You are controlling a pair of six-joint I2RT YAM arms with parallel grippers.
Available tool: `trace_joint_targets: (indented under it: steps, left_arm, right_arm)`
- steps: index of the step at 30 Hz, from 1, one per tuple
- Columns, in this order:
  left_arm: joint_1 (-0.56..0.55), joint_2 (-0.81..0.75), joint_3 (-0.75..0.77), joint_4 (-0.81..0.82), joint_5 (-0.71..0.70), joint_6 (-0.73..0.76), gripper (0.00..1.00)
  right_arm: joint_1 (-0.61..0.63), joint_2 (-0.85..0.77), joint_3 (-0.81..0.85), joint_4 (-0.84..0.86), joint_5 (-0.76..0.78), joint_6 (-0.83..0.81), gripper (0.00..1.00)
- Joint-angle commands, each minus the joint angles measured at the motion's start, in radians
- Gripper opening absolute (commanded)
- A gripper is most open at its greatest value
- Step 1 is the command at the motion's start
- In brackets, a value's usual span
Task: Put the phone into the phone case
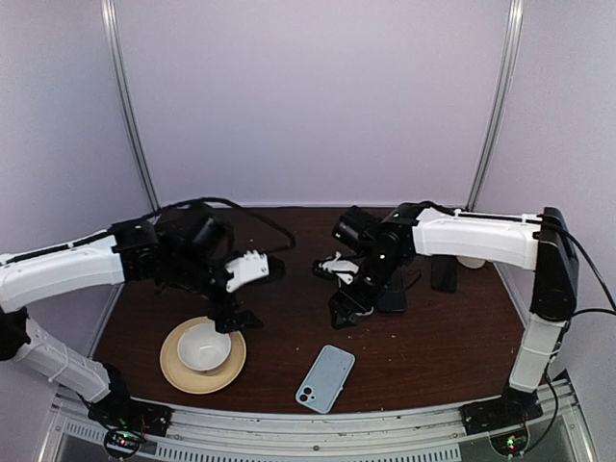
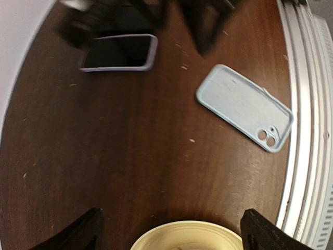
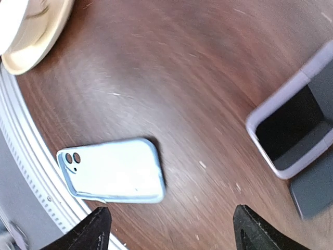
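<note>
The phone case (image 2: 118,52) is a thin shell, pale grey-blue with two camera holes, lying flat on the brown table. It also shows in the right wrist view (image 3: 289,130) and in the top view (image 1: 394,296). The phone (image 1: 444,273) is a black-screened slab with a pale lilac rim, lying behind and to the right of the case; it shows as a dark slab (image 3: 312,192) in the right wrist view. My left gripper (image 1: 234,320) (image 2: 171,234) is open and empty above the plate's edge. My right gripper (image 1: 346,308) (image 3: 171,229) is open and empty, just left of the phone.
The pale grey-blue phone case (image 1: 325,378) (image 2: 244,107) (image 3: 112,169) with two camera holes lies near the front edge. A white bowl (image 1: 203,346) sits on a cream plate (image 1: 178,373) (image 2: 187,234) at the front left. A metal rail (image 1: 318,423) runs along the front.
</note>
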Motion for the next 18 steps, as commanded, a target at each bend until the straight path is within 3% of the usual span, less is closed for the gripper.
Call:
trace_joint_targets:
  steps: [1,9,15,18]
  left_arm:
    - [0.141,-0.164,-0.074,0.199,0.102,-0.318,0.98]
    - [0.32,-0.139,-0.007,0.095,0.049,-0.413,0.98]
    - [0.357,-0.122,-0.036,0.137,0.059,-0.387,0.98]
    - [0.37,-0.13,-0.053,0.14,0.044,-0.374,0.98]
  right_arm:
    - [0.097,0.119,0.109,0.0,-0.052,-0.318,0.85]
    - [0.213,0.204,0.083,0.043,-0.108,-0.767,0.84]
    - [0.235,0.287,0.123,0.027,-0.059,-0.872,0.75]
    - [0.244,0.31,0.121,0.027,-0.012,-0.91,0.66]
